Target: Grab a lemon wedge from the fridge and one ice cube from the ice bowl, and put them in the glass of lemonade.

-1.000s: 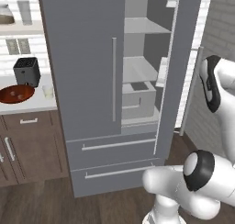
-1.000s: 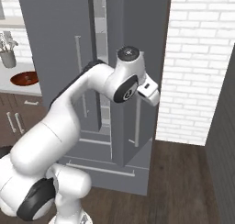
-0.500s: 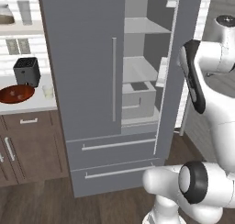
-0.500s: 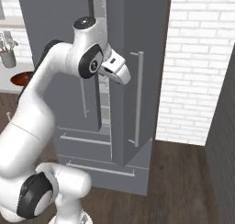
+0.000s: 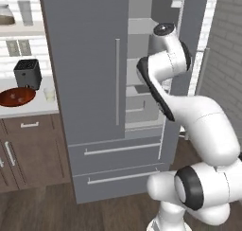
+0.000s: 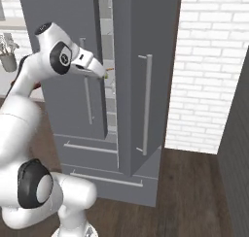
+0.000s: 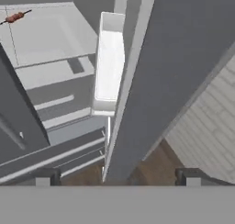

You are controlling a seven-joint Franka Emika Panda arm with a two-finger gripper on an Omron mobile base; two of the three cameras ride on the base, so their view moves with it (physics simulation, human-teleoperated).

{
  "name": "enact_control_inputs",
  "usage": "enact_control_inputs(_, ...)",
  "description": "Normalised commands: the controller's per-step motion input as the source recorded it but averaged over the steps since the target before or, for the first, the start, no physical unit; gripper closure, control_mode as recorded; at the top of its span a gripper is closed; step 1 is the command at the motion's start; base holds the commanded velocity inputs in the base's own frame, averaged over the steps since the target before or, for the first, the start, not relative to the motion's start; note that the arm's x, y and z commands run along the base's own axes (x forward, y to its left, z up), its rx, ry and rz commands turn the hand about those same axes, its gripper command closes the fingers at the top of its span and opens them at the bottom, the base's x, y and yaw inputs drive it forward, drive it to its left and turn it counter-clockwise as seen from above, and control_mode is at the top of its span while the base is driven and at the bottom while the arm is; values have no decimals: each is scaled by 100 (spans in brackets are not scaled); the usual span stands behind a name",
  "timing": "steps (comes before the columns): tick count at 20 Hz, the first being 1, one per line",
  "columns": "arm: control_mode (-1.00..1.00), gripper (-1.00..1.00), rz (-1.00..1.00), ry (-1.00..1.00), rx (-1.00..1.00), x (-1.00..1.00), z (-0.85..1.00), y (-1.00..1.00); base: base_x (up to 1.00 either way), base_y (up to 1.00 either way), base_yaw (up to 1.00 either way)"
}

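The grey fridge (image 5: 90, 59) has its left door shut and its right door (image 6: 141, 32) swung open. My gripper (image 6: 100, 72) is at the gap between the two doors, at middle-shelf height. In the hand view the gripper (image 7: 117, 179) is open, its fingertips (image 7: 43, 177) far apart with nothing held; the open door's edge (image 7: 133, 81) runs up between them. A tiny reddish thing (image 7: 13, 17) lies on a pale shelf; I cannot tell what it is. The lemon wedge is not clearly seen. The ice bowl (image 5: 18, 96) and the glass of lemonade (image 5: 49, 93) stand on the left counter.
A white door bin (image 7: 110, 58) hangs inside the open door. A black box-like appliance (image 5: 27, 73) sits behind the bowl; a jar (image 5: 5, 14) and a taller glass (image 5: 26, 11) stand on the shelf above. A brick wall (image 6: 209, 61) lies right of the fridge. Two drawers (image 5: 118, 164) run below.
The arm has swung from the right of the open door over to the fridge opening. The jaws have widened slightly.
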Motion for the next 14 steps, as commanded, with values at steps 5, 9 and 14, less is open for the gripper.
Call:
enact_control_inputs(5, -100, -100, 0, 3, -37, 74, -10, 56, 0, 0, 0)
enact_control_inputs(9, -100, -100, 0, 12, -42, 62, 0, 24, 0, 0, 0)
enact_control_inputs(14, -100, -100, 0, 20, -30, 48, 0, -4, 0, 0, 0)
